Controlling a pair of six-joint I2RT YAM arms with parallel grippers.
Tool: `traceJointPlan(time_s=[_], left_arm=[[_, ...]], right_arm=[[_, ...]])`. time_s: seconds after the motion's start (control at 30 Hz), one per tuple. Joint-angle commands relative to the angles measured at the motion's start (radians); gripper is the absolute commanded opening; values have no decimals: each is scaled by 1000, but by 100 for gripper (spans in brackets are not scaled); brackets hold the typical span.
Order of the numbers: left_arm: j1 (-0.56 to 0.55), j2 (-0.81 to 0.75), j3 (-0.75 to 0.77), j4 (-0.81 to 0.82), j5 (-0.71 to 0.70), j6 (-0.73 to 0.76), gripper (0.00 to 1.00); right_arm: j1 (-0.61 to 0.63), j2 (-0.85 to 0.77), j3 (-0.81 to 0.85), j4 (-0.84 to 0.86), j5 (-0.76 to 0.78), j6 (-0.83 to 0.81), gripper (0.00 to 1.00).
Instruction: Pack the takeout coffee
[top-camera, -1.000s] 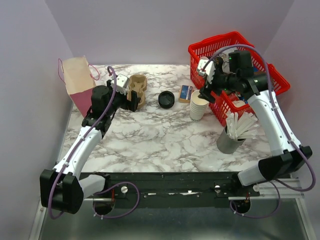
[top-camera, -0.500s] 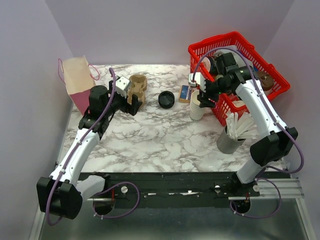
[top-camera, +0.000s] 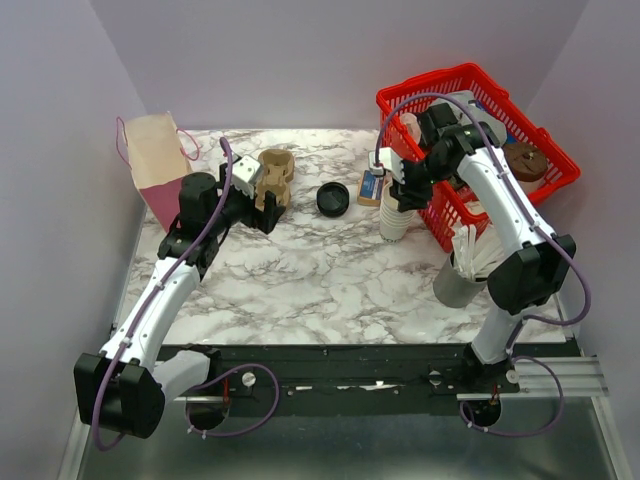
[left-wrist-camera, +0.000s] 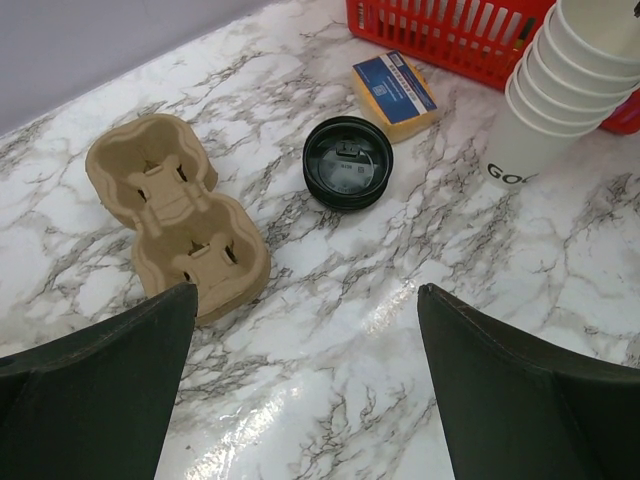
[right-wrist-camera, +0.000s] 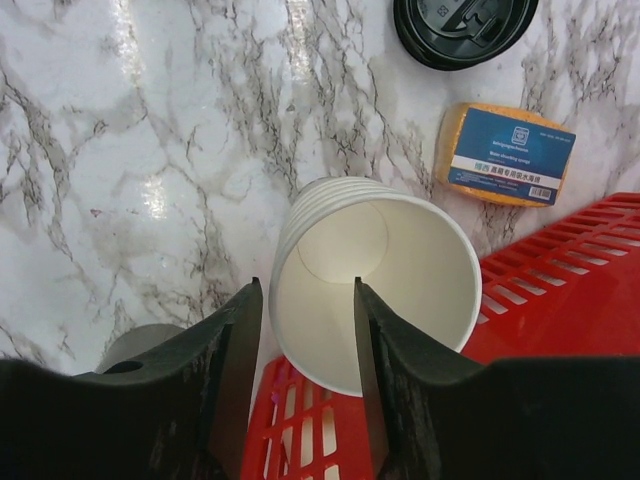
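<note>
- Right gripper (right-wrist-camera: 307, 295) — poised above the tall stack of nested white paper cups (right-wrist-camera: 380, 260). Its jaws are part-spread and astride the near wall of the uppermost cup, one finger outside the rim and the other over the cream interior. A gap shows at the inner finger, so the wall is not pinched.
- Left gripper (left-wrist-camera: 305, 300) — jaws spread wide and holding nothing, above the white-and-grey marble table (top-camera: 320, 270) and just beside the brown moulded-pulp cup carrier (left-wrist-camera: 175, 215).
- Round black plastic lid (left-wrist-camera: 347, 162) — lies flat on the marble by itself, between the carrier and the blue-labelled yellow packet (left-wrist-camera: 395, 95). It is apart from the stack and touched by neither gripper.
- Stack of cups — upright on the table, beside the left wall of the red plastic mesh basket (left-wrist-camera: 440, 30).
- Beige-and-pink paper bag with cord handles (top-camera: 155, 150) — stands at the far left corner.
- Grey metal cup holding white sticks (top-camera: 458, 285) — stands near the right arm, in front of the basket.
</note>
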Motion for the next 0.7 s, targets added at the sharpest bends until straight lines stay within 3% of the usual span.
traceJointPlan(time_s=[0.0,0.17,0.67], left_arm=[[-4,-2,-17,12,29,23,99],[-4,2,-20,18,22,35,99],[-4,9,-45,35,26,35,99]], right_arm=[[10,24,45,-98,31,-46,49],[11,33,42,-111,45,-52,43],[11,32,29,-146,47,-67,40]])
